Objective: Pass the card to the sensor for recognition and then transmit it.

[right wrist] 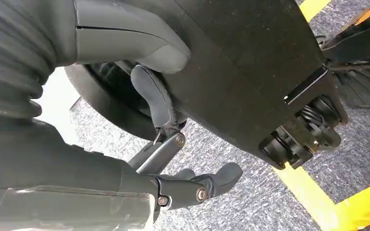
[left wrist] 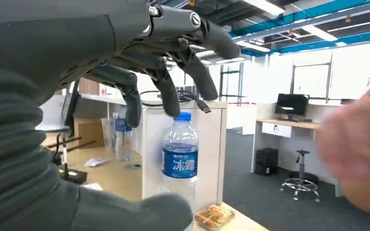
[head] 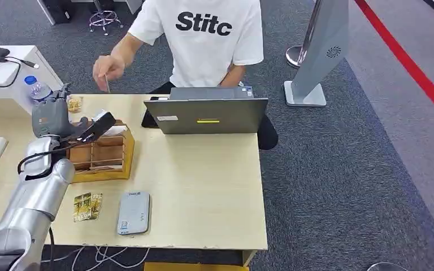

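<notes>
Head view first: your left hand [head: 62,121] is raised above the far-left part of the pale wooden table [head: 203,192], over the far end of the brown wooden divided organiser box [head: 99,158]. From the left wrist view you can see its dark fingers [left wrist: 173,82] spread apart and gently curled, with nothing between them and the thick grey thumb [left wrist: 135,214].

The card itself: the person in the white printed T-shirt [head: 203,39] sits at the far side of the table, and that person's hand [head: 108,69] holds a thin pale card [head: 107,83] just beyond the table's far edge, to the right of your hand and apart from it. In the wrist picture that hand is a blur at the edge.

The flat grey rounded card sensor [head: 133,212] lies near the near edge of the table, with flat yellow-and-black printed cards [head: 87,206] just to its left. A grey open laptop [head: 206,113] stands at the far middle. A clear plastic water bottle with a blue cap and label [left wrist: 180,154] stands at the far left beside a white cabinet [left wrist: 183,144], with a small clear tray of orange snacks [left wrist: 214,215] near its foot.

Right wrist view: your right hand [right wrist: 173,168] hangs over grey carpet with yellow floor lines [right wrist: 318,192], fingers loosely apart, holding nothing.
</notes>
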Available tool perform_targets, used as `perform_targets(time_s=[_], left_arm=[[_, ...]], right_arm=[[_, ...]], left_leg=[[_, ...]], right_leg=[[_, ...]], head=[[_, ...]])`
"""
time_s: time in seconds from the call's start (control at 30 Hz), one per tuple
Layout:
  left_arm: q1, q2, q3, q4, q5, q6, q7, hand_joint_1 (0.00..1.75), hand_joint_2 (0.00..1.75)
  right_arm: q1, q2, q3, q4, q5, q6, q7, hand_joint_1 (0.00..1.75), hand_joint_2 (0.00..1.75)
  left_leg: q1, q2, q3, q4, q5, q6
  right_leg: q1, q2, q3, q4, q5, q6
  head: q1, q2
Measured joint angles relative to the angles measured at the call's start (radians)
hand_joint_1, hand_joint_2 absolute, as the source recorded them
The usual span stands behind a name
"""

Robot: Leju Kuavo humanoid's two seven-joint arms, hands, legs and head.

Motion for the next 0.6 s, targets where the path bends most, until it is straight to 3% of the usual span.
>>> perform_targets(time_s=[0.4, 0.5, 0.6], left_arm=[[0.001, 0.0, -0.01, -0.02, 0.014, 0.032, -0.017, 0.0, 1.75], [0.041, 0.0, -0.013, -0.093, 0.061, 0.059, -0.056, 0.0, 1.75], [0.163, -0.003, -0.013, -0.258, 0.13, 0.095, -0.104, 0.0, 1.75]], right_arm=[[0.001, -0.002, 0.0, 0.0, 0.0, 0.0, -0.006, 0.0, 1.75], [0.002, -0.002, 0.0, 0.0, 0.0, -0.001, -0.01, 0.0, 1.75], [0.002, -0.002, 0.0, 0.0, 0.0, -0.005, -0.008, 0.0, 1.75]], left_leg=[[0.0, 0.0, 0.0, 0.0, 0.0, 0.0], [0.0, 0.001, 0.0, 0.0, 0.0, 0.0], [-0.001, 0.004, 0.0, 0.0, -0.002, 0.0]], right_leg=[[0.0, 0.0, 0.0, 0.0, 0.0, 0.0], [0.0, 0.001, 0.0, 0.0, 0.0, 0.0], [-0.001, 0.004, 0.0, 0.0, -0.001, 0.0]], head=[[0.0, 0.0], [0.0, 0.0], [0.0, 0.0]])
